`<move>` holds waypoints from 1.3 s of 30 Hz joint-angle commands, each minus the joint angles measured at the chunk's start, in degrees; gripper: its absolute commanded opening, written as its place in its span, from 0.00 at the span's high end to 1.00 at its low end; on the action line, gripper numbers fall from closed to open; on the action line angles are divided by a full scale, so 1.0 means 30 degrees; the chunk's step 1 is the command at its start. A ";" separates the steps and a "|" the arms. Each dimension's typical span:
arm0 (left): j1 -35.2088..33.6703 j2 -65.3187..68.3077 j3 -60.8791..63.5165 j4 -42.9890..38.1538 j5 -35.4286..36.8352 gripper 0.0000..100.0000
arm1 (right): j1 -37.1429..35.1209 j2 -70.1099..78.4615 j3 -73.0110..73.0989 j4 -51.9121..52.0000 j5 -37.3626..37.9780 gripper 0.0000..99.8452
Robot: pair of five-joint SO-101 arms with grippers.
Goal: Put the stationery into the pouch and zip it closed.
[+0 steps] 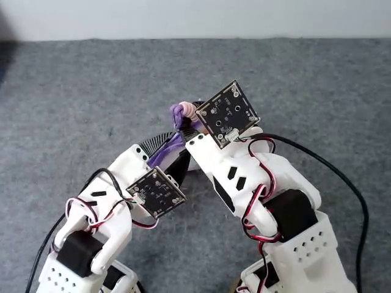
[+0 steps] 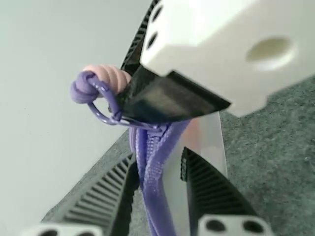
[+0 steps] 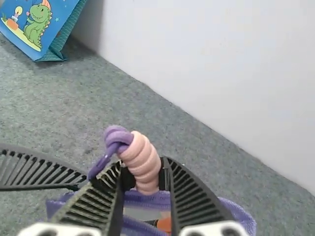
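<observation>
Where the two arms meet over the grey carpet-like table (image 1: pixel 73 91), a purple fabric pouch with a clear panel (image 2: pixel 152 172) is between them, its zipper tape running up toward the right arm. The left gripper (image 2: pixel 158 162) has its black ribbed jaws still apart on either side of the pouch's zipper edge, one by the purple tape and the other by the clear panel. The right gripper (image 3: pixel 141 169) pinches a pink ribbed charm (image 3: pixel 140 152) between its jaws. This charm hangs on a knotted purple cord loop (image 3: pixel 115 137) at the zipper's end. Something orange (image 3: pixel 165 223) shows low inside the pouch; what it is cannot be told. Farther back a blue paper bag with a green dinosaur print (image 3: pixel 34 24) stands at the foot of a white wall (image 3: pixel 221 64).
</observation>
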 commanded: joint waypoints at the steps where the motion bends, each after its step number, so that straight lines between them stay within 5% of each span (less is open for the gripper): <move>1: 0.0762 -0.0205 -0.0278 -0.0410 -0.0205 0.99 | 0.0220 -0.0630 -0.0205 -0.0015 -0.0147 0.99; 8: 0.0762 -0.0205 -0.1304 -0.0322 0.2139 0.99 | 0.2300 -0.0542 -0.0205 -0.0044 -0.0147 0.99; 19: 0.0791 -0.0205 -0.1978 0.1084 0.2198 0.99 | 0.5201 -0.0161 0.0234 -0.0161 0.0264 0.99; 25: 0.0733 -0.0205 -0.2740 0.1788 0.2198 0.99 | 0.7370 0.0454 0.1524 -0.2974 0.0908 0.99; 39: 0.0557 -0.2227 -0.2476 0.2725 0.2227 0.99 | 0.9011 0.0718 0.2725 -0.3678 0.0938 0.99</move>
